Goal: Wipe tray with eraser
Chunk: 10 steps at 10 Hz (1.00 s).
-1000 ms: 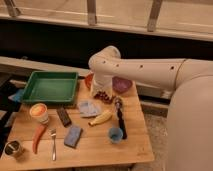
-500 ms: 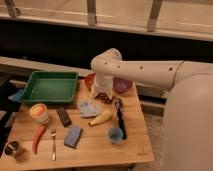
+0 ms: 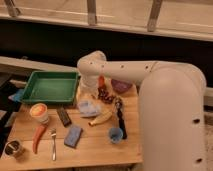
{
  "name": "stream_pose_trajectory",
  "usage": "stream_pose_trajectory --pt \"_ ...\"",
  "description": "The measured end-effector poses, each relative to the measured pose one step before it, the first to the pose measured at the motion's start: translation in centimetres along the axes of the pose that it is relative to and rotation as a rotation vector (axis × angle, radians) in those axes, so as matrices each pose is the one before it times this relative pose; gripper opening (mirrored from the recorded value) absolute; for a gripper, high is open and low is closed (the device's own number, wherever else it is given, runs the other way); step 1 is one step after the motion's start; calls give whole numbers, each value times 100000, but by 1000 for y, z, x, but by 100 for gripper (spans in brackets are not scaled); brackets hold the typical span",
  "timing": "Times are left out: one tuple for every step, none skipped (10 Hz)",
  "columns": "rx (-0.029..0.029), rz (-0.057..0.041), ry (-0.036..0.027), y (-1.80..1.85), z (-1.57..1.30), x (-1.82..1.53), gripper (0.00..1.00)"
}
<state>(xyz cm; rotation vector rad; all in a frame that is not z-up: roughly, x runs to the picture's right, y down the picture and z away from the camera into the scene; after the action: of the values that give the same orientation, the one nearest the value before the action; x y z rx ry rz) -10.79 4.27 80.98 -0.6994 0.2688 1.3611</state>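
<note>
Camera view: the claw has moved in the last second. The claw (image 3: 87, 93) still hangs with its fingers wide apart, holding nothing. The green tray (image 3: 50, 86) lies just left of it. The eraser (image 3: 63, 116) lies nearer us than the claw, untouched. So I think the wiping has not started yet.
</note>
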Motion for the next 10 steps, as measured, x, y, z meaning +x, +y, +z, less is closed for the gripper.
stream_pose_trajectory --pt "-1945 -2589 320 1428 746 -502 68" --pt "-1240 -1495 4 935 657 -426 68" --pt "-1287 -1873 53 1112 916 -555 68" --pt "-1110 -2909 159 1775 1131 -378 68" --pt "-1030 -877 48 864 252 -32 68" --pt "923 174 -329 -548 -49 -85 68" --pt "125 378 -87 -271 -92 12 68" --pt "-273 -557 152 434 96 4 68" --pt "180 117 213 -111 -11 38 68" --pt "-448 -706 853 -139 235 73 68"
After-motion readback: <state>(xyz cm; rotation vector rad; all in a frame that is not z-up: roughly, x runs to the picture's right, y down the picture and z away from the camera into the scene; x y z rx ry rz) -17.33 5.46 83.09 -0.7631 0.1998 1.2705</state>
